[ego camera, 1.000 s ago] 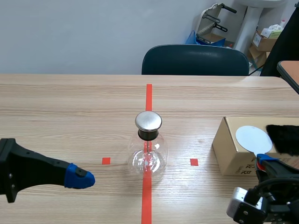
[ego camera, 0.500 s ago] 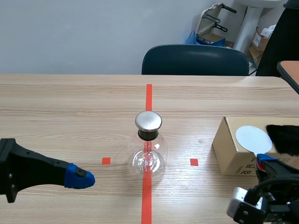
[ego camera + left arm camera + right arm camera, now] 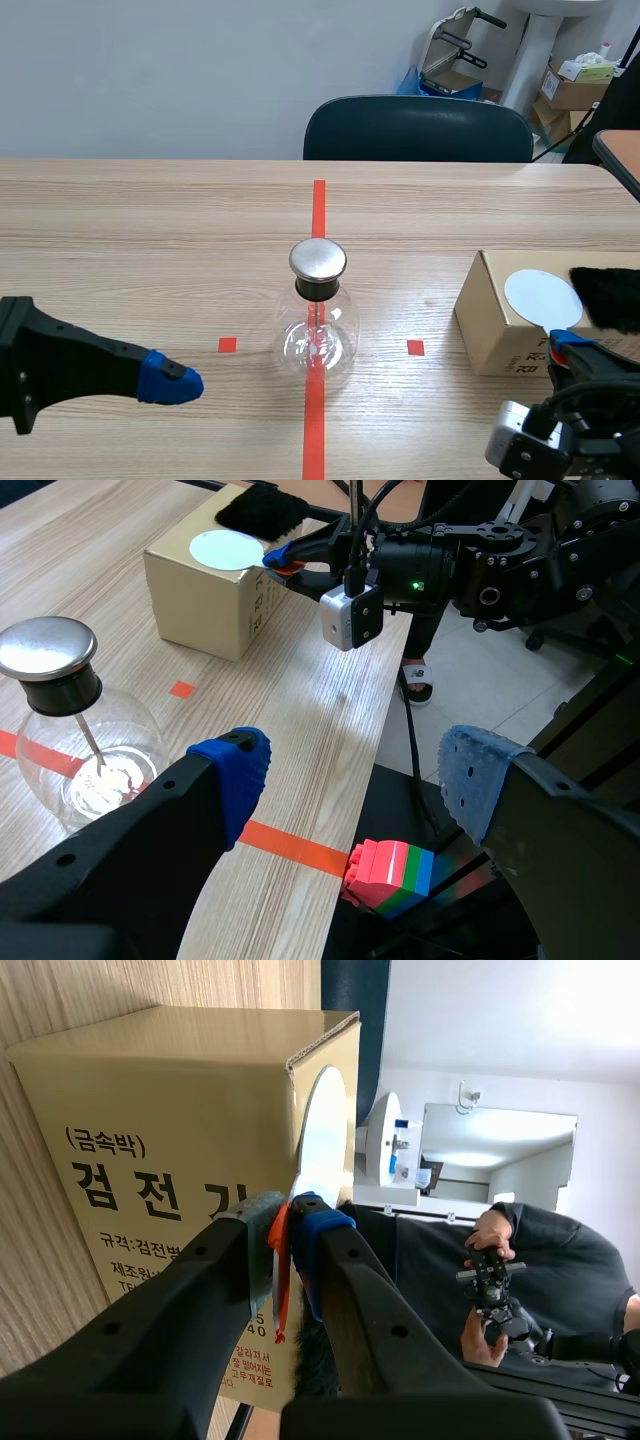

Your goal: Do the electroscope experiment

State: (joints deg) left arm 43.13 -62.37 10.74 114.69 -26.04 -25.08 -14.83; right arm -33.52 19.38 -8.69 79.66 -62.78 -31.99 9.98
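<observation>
The electroscope (image 3: 318, 320), a clear glass flask with a round metal cap (image 3: 46, 648), stands upright on the red centre line. My left gripper (image 3: 355, 775) hovers open and empty to the flask's left, near the table's front edge; one blue fingertip (image 3: 168, 380) shows in the scene view. A cardboard box (image 3: 500, 335) at the right carries a white disc (image 3: 541, 296) and a black furry cloth (image 3: 607, 296). My right gripper (image 3: 290, 1218) sits at the box's near side (image 3: 565, 345), shut on a thin orange-red tab (image 3: 280, 1260) at the disc's edge.
A dark chair (image 3: 418, 128) stands behind the table's far edge. Off the table's near edge, a stack of coloured bricks (image 3: 388, 872) sits on dark equipment. A person (image 3: 500, 1280) holding a controller shows beyond the box.
Both arms, the flask and the box stay put. A dark figure at the back right has shifted out toward the right edge.
</observation>
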